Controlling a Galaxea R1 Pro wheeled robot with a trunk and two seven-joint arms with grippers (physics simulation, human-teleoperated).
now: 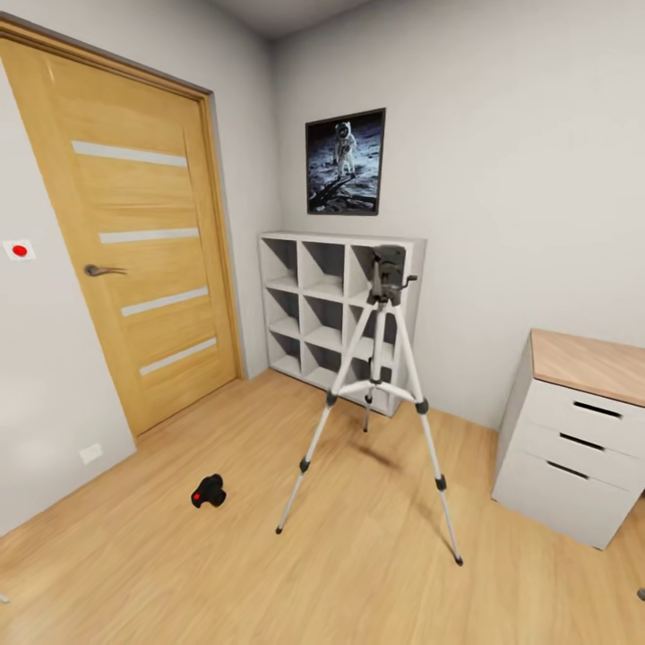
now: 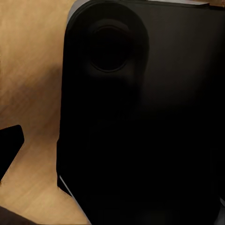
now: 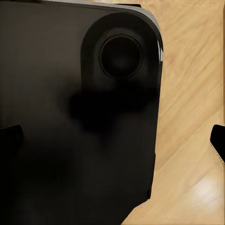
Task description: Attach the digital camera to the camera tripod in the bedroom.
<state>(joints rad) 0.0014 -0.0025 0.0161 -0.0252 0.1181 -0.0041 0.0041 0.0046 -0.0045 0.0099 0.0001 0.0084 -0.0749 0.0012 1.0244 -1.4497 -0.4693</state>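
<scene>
At the right claw (image 3: pixel 115 145): dark fingertips (image 3: pixel 10 140) at opposite edges of the right wrist view, spread wide, pinching nothing, with a glossy black rounded robot panel (image 3: pixel 56 93) and light wood plank floor (image 3: pixel 192 93) beyond. At the left claw (image 2: pixel 112 150): one dark fingertip (image 2: pixel 10 145) against the floor, the other lost in the same black panel (image 2: pixel 140 117), so cannot tell whether spread or pressed together; nothing seen in its hold. Further out, in the head view: small black compact digital camera with a red button (image 1: pixel 209 491) lying on the bare floor (image 1: pixel 179 573), well apart from both arms and in neither claw. Near it on the right, apart from it: tall camera tripod with silver legs and black joints (image 1: pixel 381 394), upright on three splayed feet, dark grey head (image 1: pixel 388 269) bare on top. Behind the tripod: white cube shelf unit (image 1: pixel 313 305) against the light grey wall, framed astronaut poster (image 1: pixel 345 163) above it. To the left: closed light wood door (image 1: pixel 134 251). To the right: white drawer desk with a wooden top (image 1: pixel 587 363). Judging from all this: already in the bedroom with both task things in sight, nothing else done. Left to do: approach, lower to the floor, grasp the camera, lift it to the tripod head, seat it there.
</scene>
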